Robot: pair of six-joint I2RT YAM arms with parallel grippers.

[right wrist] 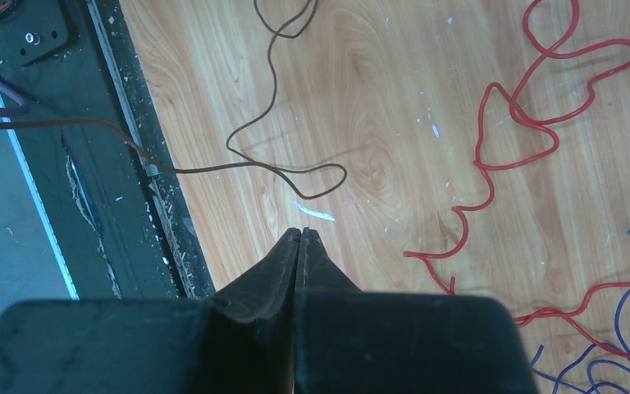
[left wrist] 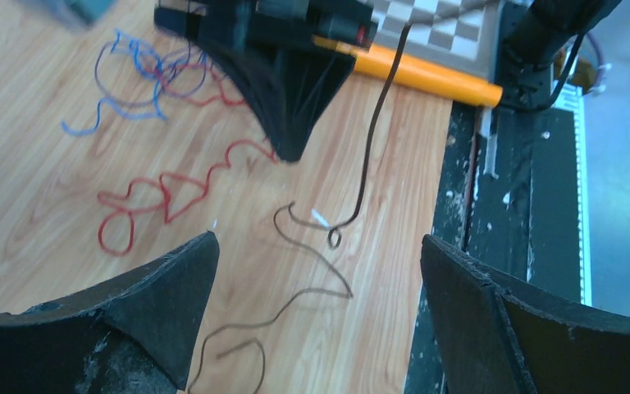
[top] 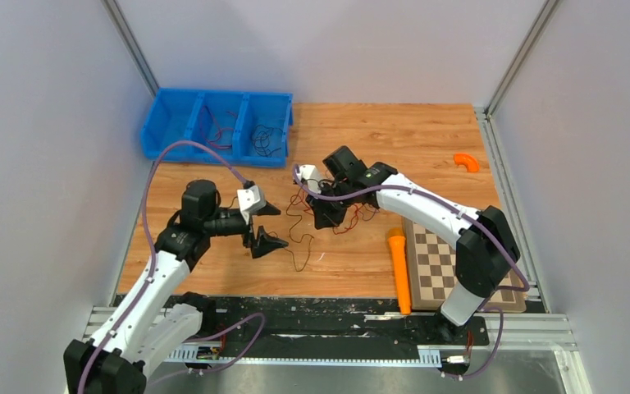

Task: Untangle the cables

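Observation:
Thin cables lie loose on the wooden table between my grippers. A dark wire (top: 299,243) curls near the front. It also shows in the left wrist view (left wrist: 321,271) and the right wrist view (right wrist: 279,168). A red wire (top: 353,220) and a blue wire (left wrist: 131,74) lie tangled beyond it. The red wire (right wrist: 509,123) shows in the right wrist view too. My left gripper (top: 269,226) is open and empty, its jaws (left wrist: 318,240) wide above the dark wire. My right gripper (top: 328,217) is shut (right wrist: 299,232), with nothing visible between its tips.
A blue bin (top: 157,131) with more wires stands at the back left. An orange stick (top: 398,271) and a checkerboard (top: 435,263) lie front right. An orange curved piece (top: 466,162) is at the far right. The black rail (right wrist: 98,164) marks the table's near edge.

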